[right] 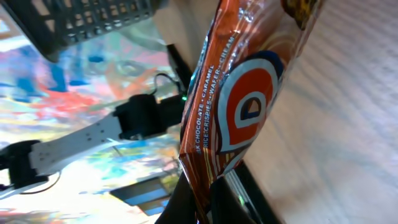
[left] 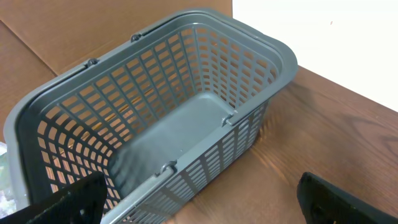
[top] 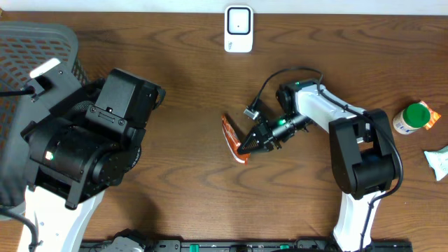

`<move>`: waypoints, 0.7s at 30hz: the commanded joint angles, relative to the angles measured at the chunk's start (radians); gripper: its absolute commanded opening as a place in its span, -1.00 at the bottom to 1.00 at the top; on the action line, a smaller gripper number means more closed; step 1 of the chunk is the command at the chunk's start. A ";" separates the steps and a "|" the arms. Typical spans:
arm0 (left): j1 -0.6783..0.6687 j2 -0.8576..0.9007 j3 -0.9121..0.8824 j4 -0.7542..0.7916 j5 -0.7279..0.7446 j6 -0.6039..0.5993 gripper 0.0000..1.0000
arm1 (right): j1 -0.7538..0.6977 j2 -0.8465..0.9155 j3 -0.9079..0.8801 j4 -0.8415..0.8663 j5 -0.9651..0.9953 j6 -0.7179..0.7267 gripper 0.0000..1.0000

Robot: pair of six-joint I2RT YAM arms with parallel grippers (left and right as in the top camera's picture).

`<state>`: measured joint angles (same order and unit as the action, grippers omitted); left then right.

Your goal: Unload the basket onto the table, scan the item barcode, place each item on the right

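- Brown wooden desk [top: 175, 84]; white scanner [top: 239, 29] sat at its far edge.
- Right hand [top: 248, 145] clamped the orange snack bar [top: 229, 133] mid-desk; left hand [left: 199, 208] gaped wide, empty.
- Presenting step, seemingly: next, bar needed lowering to the desk and letting go.

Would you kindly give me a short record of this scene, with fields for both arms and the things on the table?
right fingers: shut on one end of the snack packet, mid-table
left fingers: open, holding nothing, above the basket
snack packet: orange and brown; no barcode visible in the right wrist view
basket: grey, at the table's left
white device: at the far edge, apart from the packet; likely the scanner
other items: green-capped bottle and white pouch at the right edge
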<state>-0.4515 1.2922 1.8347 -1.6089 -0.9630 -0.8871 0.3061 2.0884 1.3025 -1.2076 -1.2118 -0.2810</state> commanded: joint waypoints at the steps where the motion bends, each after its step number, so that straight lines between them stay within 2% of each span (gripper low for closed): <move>1: 0.006 0.001 0.008 -0.032 -0.005 -0.008 0.95 | 0.011 0.013 -0.047 0.027 -0.133 -0.023 -0.98; 12: 0.006 0.001 0.008 -0.032 -0.005 -0.008 0.96 | -0.042 0.044 -0.189 0.204 -0.119 0.180 -0.98; 19: 0.006 0.001 0.008 -0.032 -0.005 -0.008 0.95 | -0.116 0.044 -0.193 0.197 0.042 0.248 -0.95; 20: 0.006 0.001 0.008 -0.032 -0.005 -0.008 0.96 | -0.129 0.044 -0.193 0.194 0.050 0.248 -0.70; 21: 0.006 0.001 0.008 -0.032 -0.005 -0.008 0.96 | -0.141 0.044 -0.193 0.194 0.065 0.248 -0.55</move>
<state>-0.4515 1.2922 1.8347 -1.6089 -0.9634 -0.8871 0.2020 2.1262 1.1130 -1.0103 -1.2057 -0.0708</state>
